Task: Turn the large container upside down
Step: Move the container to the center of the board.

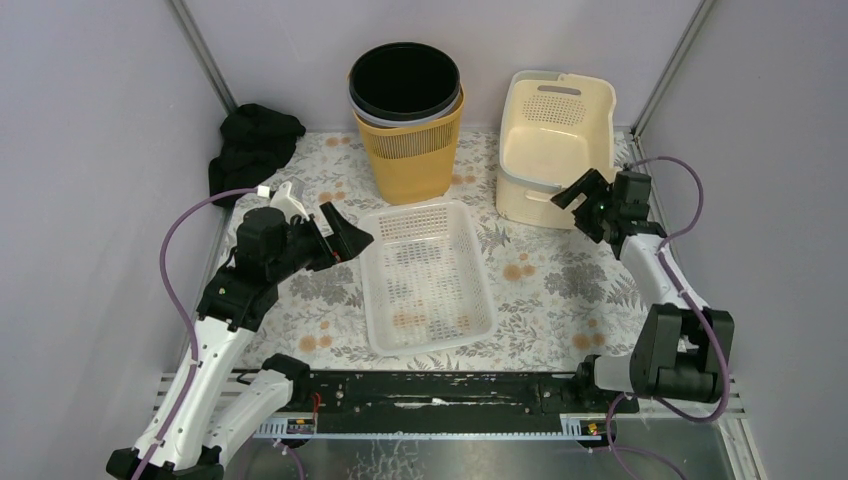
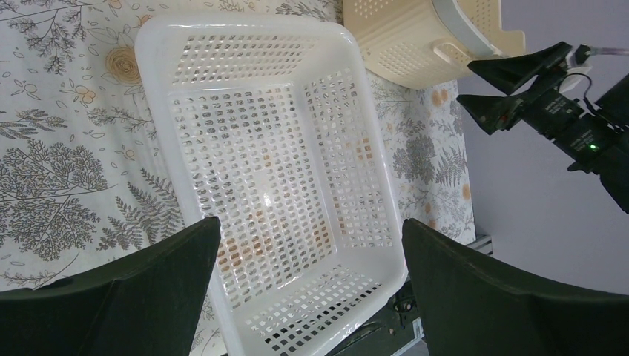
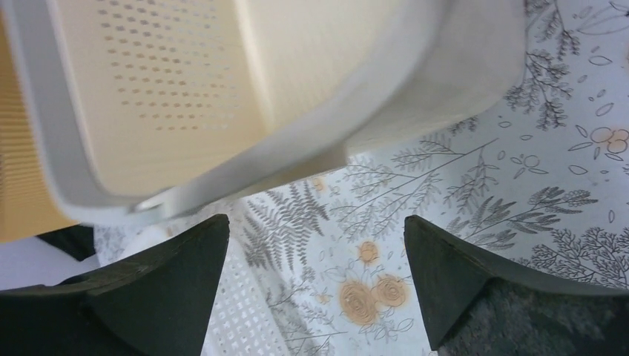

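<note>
Top camera sits high behind both arm bases, looking down and away over the whole table (image 1: 540, 290). Left wrist camera looks rightward across the white basket (image 2: 259, 170); right wrist camera sits tight beside the cream container (image 3: 222, 96). All 3 catch that container.

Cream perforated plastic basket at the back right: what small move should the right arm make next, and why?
Probably ease the right pincer forward until it straddles the nearest rim of the cream perforated plastic basket, then close. The basket stands upright, mouth up, so it is not yet turned. The pincer is open and empty, with that rim just ahead of it in the wrist view.
</note>
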